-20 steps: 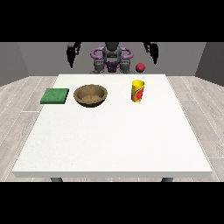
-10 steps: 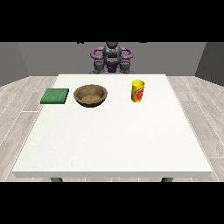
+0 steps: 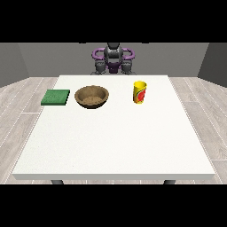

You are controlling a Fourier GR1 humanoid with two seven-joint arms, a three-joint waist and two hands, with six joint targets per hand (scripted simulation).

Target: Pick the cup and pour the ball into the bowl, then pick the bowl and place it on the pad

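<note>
The yellow cup (image 3: 140, 92) stands upright on the bench (image 3: 115, 137), mouth up, right of the wooden bowl (image 3: 91, 96) and green pad (image 3: 56, 97). No robot hand shows.

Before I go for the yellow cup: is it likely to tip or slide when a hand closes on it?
The yellow cup stands upright and looks taller than wide, so a push near its rim would probably tip it rather than slide it. Its wall looks smooth, so it may slip in a grasp. It stands apart from the wooden bowl, so tipping sideways should not hit it.
</note>
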